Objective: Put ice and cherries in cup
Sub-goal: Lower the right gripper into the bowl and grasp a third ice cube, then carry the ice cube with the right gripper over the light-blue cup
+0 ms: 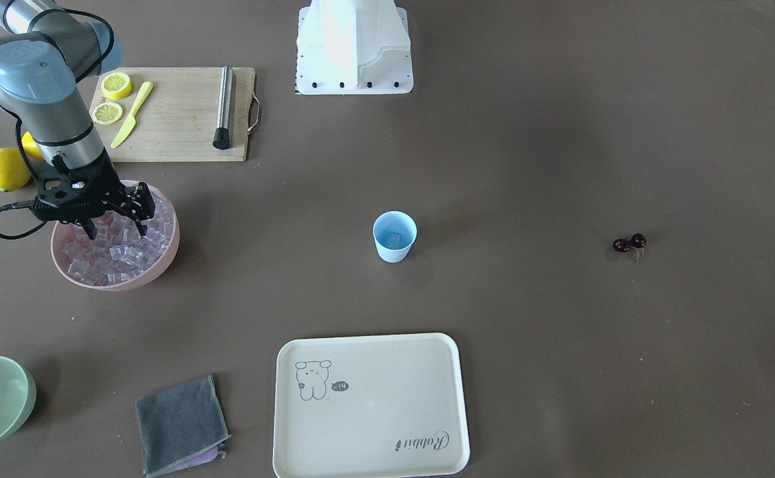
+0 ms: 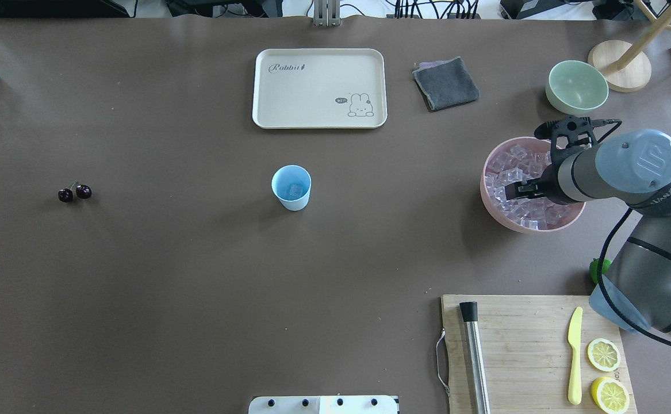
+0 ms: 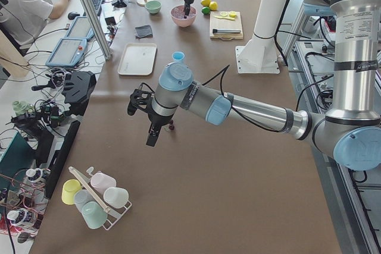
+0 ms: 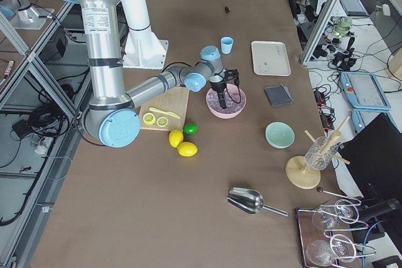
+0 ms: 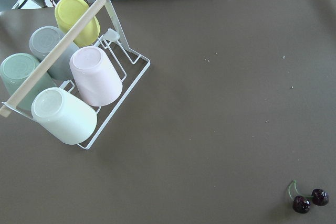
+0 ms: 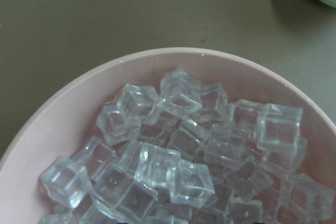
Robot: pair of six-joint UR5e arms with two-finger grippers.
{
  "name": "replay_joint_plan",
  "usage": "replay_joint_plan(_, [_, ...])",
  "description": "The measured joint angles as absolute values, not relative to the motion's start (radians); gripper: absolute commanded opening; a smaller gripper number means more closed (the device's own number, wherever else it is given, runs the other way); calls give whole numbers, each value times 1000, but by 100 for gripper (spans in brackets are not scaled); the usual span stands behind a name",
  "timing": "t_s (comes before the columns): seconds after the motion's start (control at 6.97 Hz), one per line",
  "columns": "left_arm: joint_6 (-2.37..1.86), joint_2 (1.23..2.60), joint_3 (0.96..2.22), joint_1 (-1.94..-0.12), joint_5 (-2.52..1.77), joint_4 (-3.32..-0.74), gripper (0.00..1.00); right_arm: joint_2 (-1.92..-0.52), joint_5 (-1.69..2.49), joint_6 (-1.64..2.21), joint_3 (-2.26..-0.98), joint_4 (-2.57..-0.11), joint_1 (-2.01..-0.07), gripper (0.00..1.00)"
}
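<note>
ok so the cup (image 2: 291,187) is standing upright mid-table with one cube of ice (image 2: 295,190) lying in the bottom of it. the rest of the ice is piled up in the pink bowl (image 2: 505,218), well off to the cup's right (robot's right). the right gripper (image 1: 115,231) is down in that bowl, fingers spread apart, tips poking in among the cubes, and its wrist cam is basically just a faceful of cubes and pink rim. the cherries (image 2: 74,193) are lying on the table well off to the cup's left, the two joined at the stems, nothing touching them. the left gripper (image 3: 152,140) hangs above the table out on that cherry side of the cup, but only the side camera catches it so I can't tell if its fingers are apart or together. its wrist cam has the cherries down in the bottom right corner. the tray (image 2: 266,86) is just past the cup, away from the robot
</note>
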State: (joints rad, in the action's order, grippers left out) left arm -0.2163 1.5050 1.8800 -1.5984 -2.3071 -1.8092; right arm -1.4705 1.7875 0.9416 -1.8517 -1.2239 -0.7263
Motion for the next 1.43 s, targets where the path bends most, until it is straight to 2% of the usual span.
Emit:
replay_joint_plan(0.14, [-216, 1505, 1879, -1598, -2307, -1810, 98, -1468, 1788, 941, -1848, -1224, -718, 73])
replay_joint_plan(0.29, [-216, 1505, 1877, -1598, -2307, -1810, 98, -1467, 1787, 941, -1842, -1224, -710, 49])
replay_joint_plan(0.43, [-216, 1505, 1874, -1598, -2307, -1810, 98, -1466, 1788, 940, -1840, -1224, -706, 18])
replay_joint_plan(0.57, [-216, 1505, 1873, -1598, -2307, -1811, 98, -1465, 1790, 939, -1839, -1225, -705, 0])
replay_joint_plan(1.43, [-217, 1492, 1876, -1598, -2309, -1828, 98, -1465, 1830, 930, -1865, -1225, -753, 0])
